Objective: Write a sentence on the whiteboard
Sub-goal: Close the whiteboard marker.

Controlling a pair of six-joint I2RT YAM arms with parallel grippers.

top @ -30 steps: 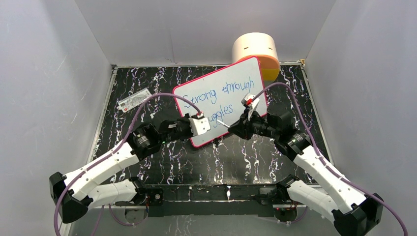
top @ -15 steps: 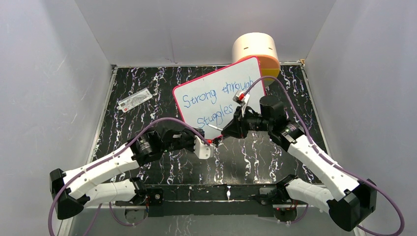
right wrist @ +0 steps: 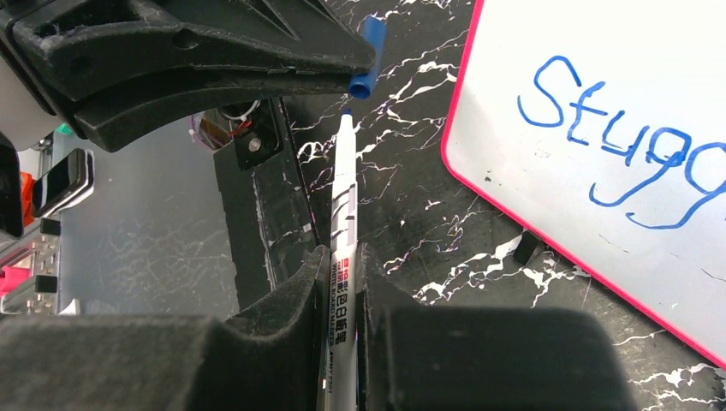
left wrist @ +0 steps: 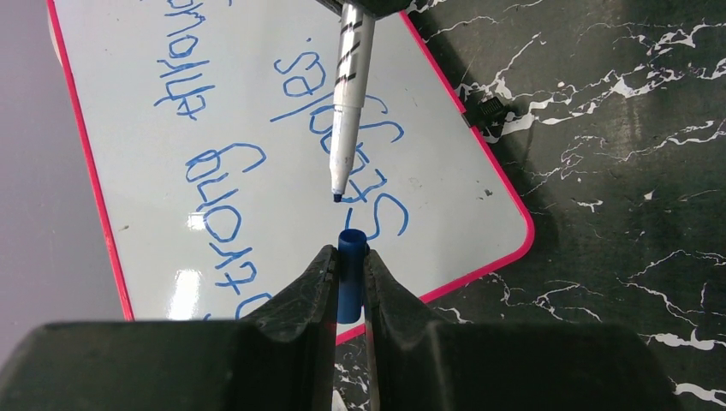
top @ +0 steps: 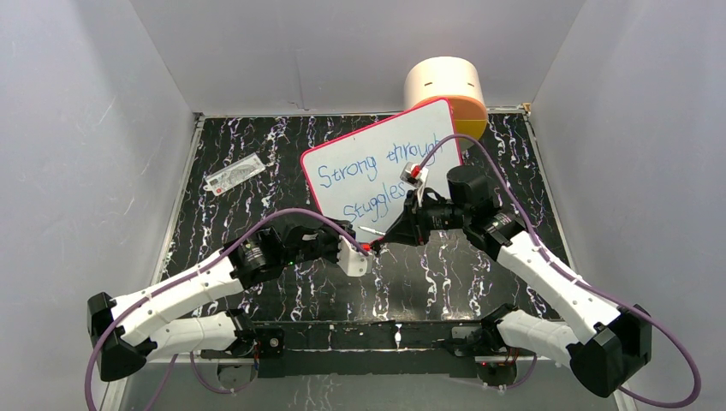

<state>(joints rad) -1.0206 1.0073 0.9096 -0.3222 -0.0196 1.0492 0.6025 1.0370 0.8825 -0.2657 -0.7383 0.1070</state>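
A small grey-white packet (top: 234, 175) lies well off to the left of the left end effector (left wrist: 349, 272), which is clenched on a short blue cap (left wrist: 352, 244), its open mouth poking out past the fingertips. Just ahead of that mouth, and apart from it, hangs the dark tip of a slim white marker (left wrist: 347, 111). The right end effector (right wrist: 342, 255) grips the marker by its printed barrel, jaws closed tight around it.

Beyond both end effectors, on the black, white-veined tabletop (top: 428, 274), lies the whiteboard (top: 338, 205), a glossy flat panel with a thin pink-red frame and rounded corners, set askew. The sentence (top: 342, 173), in loose blue handwriting, runs across it in two lines, "Strong through" over "Stuggles". A cream cylinder with an orange lower part (top: 445, 86) shows past the board's far corner.

With the writing apparently finished, the step in hand looks like recapping. Tip and cap should share one axis before either arm closes the gap, followed by a straight, firm push. The small, smooth plastic cap could pivot in its grip if struck off-centre.
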